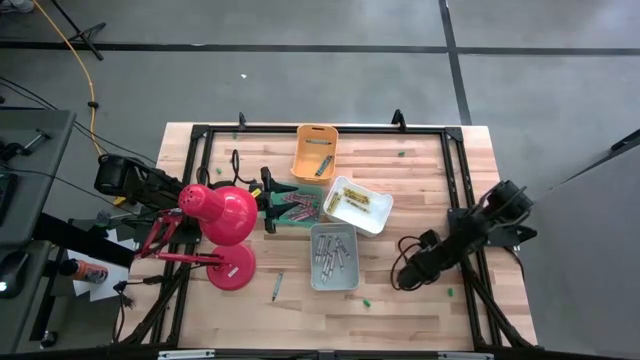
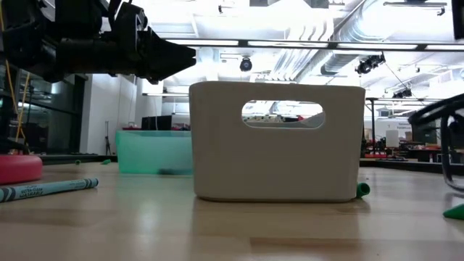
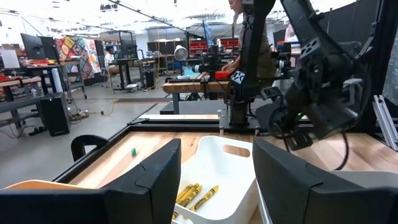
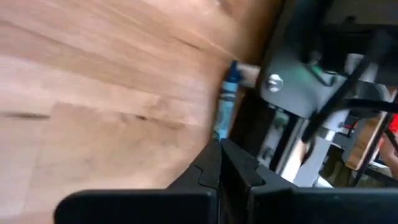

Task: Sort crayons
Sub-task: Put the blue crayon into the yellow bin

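Overhead, a red desk lamp (image 1: 222,215) with its round base (image 1: 232,268) sits at the left middle of the frame, covering much of the left arm. The left claw (image 1: 268,202) pokes out past the lamp shade, fingers apart, hovering over a green bin (image 1: 296,208) of pinkish crayons (image 1: 300,206). Right of it lies a white bin (image 1: 359,204) holding yellow crayons (image 1: 356,201). Up at top centre an orange bin (image 1: 315,151) holds one or two sticks. Below centre, a grey bin (image 1: 333,256) holds grey crayons (image 1: 333,252). One loose crayon (image 1: 277,287) lies on the wooden counter (image 1: 400,300) at lower left of that bin. A few green specks (image 1: 367,301) dot the wood. The right claw (image 1: 404,277) rests low at the lower right, fingers pressed together, with a blue crayon (image 4: 226,106) just beyond its tips.
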### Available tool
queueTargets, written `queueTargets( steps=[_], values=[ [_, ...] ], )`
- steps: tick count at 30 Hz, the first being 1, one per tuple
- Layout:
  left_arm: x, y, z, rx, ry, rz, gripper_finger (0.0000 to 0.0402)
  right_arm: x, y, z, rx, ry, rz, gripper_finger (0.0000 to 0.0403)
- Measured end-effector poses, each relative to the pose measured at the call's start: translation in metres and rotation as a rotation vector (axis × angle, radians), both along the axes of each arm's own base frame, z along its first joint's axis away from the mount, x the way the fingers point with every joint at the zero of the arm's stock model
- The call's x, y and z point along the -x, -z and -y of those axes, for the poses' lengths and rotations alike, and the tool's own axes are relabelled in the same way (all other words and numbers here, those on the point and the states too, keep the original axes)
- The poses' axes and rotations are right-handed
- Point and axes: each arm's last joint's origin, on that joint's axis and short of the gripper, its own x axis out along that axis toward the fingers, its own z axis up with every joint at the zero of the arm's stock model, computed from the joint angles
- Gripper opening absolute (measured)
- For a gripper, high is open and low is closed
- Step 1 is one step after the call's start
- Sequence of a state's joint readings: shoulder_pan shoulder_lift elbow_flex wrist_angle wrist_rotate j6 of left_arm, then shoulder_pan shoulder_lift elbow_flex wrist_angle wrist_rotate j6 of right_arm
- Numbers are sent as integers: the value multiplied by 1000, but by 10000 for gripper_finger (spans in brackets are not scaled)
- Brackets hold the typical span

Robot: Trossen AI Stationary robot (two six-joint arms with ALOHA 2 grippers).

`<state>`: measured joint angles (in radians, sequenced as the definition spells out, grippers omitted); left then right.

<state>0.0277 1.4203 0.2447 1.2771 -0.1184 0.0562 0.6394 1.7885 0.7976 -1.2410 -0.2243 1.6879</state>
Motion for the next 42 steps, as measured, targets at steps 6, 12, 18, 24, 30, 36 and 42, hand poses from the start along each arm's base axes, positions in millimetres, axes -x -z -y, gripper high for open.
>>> queueTargets(
  steps=[6,12,18,24,30,36,42],
  values=[
    [0,0,0,0,0,0,186,1,-13,-6,64,1,-39,0],
    [0,0,0,3,2,0,186,11,1,-3,91,44,-18,0],
    [0,0,0,2,2,0,186,21,10,2,128,62,-7,0],
    [0,0,0,0,2,0,186,22,17,4,112,69,46,0],
    [0,0,0,0,2,1,186,16,13,-4,120,59,74,0],
    [0,0,0,-1,2,1,186,8,6,-17,95,42,126,0],
    [0,0,0,-1,2,2,186,2,-17,-23,165,6,83,0]
  ],
)
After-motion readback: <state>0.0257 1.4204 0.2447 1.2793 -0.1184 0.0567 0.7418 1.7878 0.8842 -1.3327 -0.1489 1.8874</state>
